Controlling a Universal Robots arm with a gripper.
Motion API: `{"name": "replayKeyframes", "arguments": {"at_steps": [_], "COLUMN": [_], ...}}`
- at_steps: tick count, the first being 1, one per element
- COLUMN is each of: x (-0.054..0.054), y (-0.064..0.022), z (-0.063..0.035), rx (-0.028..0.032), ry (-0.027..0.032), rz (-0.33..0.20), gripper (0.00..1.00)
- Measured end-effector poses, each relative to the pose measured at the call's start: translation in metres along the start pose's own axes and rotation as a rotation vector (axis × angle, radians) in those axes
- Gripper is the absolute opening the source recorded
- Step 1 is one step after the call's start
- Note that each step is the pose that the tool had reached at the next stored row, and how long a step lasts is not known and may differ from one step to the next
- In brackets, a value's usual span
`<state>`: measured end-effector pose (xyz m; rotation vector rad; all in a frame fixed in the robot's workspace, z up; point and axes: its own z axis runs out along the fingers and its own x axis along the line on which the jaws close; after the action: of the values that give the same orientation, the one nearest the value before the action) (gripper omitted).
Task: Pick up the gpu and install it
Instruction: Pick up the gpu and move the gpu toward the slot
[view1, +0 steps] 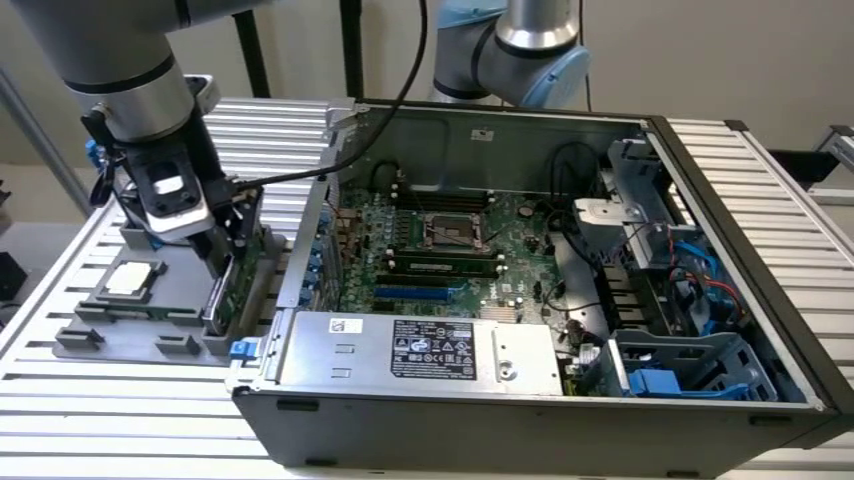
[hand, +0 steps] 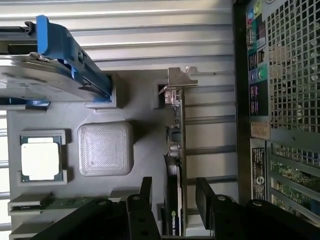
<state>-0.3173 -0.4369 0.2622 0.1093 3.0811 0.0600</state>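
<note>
Beside the open black computer case (view1: 534, 425) (hand: 285, 75), on the exterior view's left, the thin green-and-black gpu card (view1: 223, 295) (hand: 176, 140) stands on edge in a grey plastic holder tray (view1: 134, 312) (hand: 145, 130). The black gripper (view1: 220, 250) (hand: 174, 192) hangs over it, fingers spread either side of the card, a gap showing at each.

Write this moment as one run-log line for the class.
stage: pre-grasp | gripper: open, straddling gpu | gpu: on edge in gray holder, not installed
</note>
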Motion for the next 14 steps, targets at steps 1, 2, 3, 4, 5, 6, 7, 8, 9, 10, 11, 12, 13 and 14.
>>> {"name": "replayKeyframes", "arguments": {"at_steps": [1,2,3,4,5,6,7,8,9,10,11,12,13,14], "x": [0.0,0.0,0.001,0.001,0.001,0.001,0.001,0.001,0.001,0.001,0.002,0.002,0.002,0.002], "y": [-0.0001,-0.0002,-0.0003,-0.0003,-0.0004,-0.0005,-0.0006,-0.0006,-0.0007,-0.0008,-0.0009,-0.0009,-0.0009,-0.001], "z": [0.0019,0.0037,0.0055,0.0072,0.0091,0.0109,0.0127,0.0145,0.0162,0.0183,0.02,0.0216,0.022,0.0222], "rx": [-0.0001,-0.0002,0.0,-0.0001,0.0,-0.0001,-0.0001,0.0,0.0001,0.0,0.0002,0.0001,0.0004,0.0011], "ry": [-0.0003,-0.0004,-0.0004,-0.0007,-0.0006,-0.0008,-0.0009,-0.0008,-0.0009,-0.001,-0.0008,-0.0011,-0.001,-0.0009], "rz": [0.0,0.0,0.0,0.0,0.0,0.0,0.001,0.001,0.002,0.003,0.003,0.003,0.004,0.004], "gripper": [1.0,1.0,1.0,1.0,1.0,1.0,1.0,1.0,1.0,1.0,1.0,1.0,1.0,1.0]}}
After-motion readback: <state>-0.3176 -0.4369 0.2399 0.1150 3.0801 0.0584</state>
